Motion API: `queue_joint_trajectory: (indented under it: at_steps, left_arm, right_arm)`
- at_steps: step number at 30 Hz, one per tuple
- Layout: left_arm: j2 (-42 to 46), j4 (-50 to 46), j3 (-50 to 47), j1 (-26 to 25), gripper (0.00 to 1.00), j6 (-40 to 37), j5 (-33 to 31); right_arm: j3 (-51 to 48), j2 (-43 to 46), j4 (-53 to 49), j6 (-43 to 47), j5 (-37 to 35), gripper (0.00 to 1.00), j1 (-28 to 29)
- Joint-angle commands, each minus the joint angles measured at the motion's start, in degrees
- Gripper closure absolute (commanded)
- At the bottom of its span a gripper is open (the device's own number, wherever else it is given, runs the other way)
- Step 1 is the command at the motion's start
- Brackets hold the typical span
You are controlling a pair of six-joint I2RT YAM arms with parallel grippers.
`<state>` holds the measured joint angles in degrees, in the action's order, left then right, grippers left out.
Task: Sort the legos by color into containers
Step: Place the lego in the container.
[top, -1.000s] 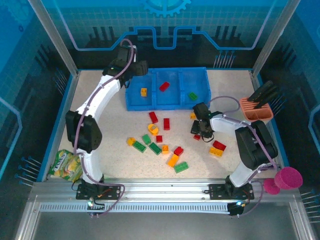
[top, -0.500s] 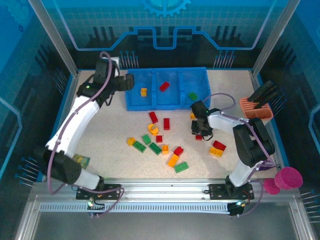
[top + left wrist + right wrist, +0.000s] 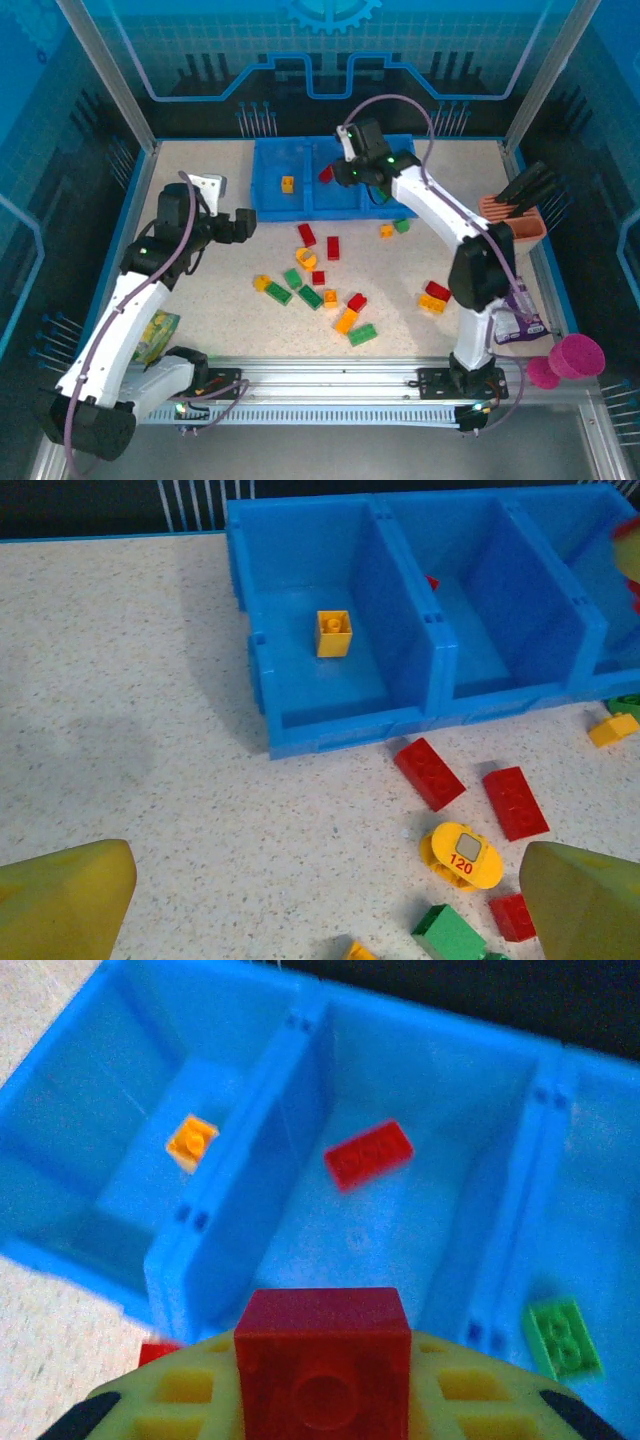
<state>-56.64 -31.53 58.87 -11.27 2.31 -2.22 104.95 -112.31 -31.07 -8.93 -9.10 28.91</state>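
Jaws first: on the right gripper (image 3: 352,170) they are clamped on a small red brick (image 3: 322,1355), square with one stud facing my wrist camera, while the left gripper (image 3: 243,225) has its yellow fingertips (image 3: 60,900) spread wide with nothing between them. Under both lies the speckled, matte table (image 3: 230,320). Directly below the right jaws sits the blue tray (image 3: 300,212), glossy moulded plastic with thin dividing walls; its middle compartment (image 3: 400,1230), straight beneath the held brick, holds a flat red brick (image 3: 368,1153), the one to the jaws' left a yellow brick (image 3: 191,1142), the one to their right a green brick (image 3: 563,1335). I judge this the drop step for red: next I need only part the right jaws, keeping them clear of the dividers. Ahead of the left jaws, short of the tray, the loose legos (image 3: 307,234) lie scattered, hard studded pieces, and a rounded yellow piece (image 3: 461,855) marked 120 sits just inside the right fingertip
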Motion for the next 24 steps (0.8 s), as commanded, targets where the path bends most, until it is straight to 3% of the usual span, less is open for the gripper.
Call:
queue_joint_trajectory:
  at_steps: [1, 9, 24]
  left_arm:
    - [-0.66, 2.57, -0.68, 0.63, 0.01, -2.68, 5.42]
    - [-1.80, 1.65, -0.78, 0.72, 0.01, -2.32, 4.88]
    - [-2.64, 2.08, -1.65, 0.72, 0.01, -2.30, 3.71]
  right_arm:
    - [8.53, -9.24, -4.25, 4.86, -1.03, 0.78, 0.45]
    - [26.27, -24.32, -9.64, 5.83, 0.40, 0.77, -0.06]
    - [21.52, -26.28, -9.36, 4.22, -0.74, 0.71, -0.61]
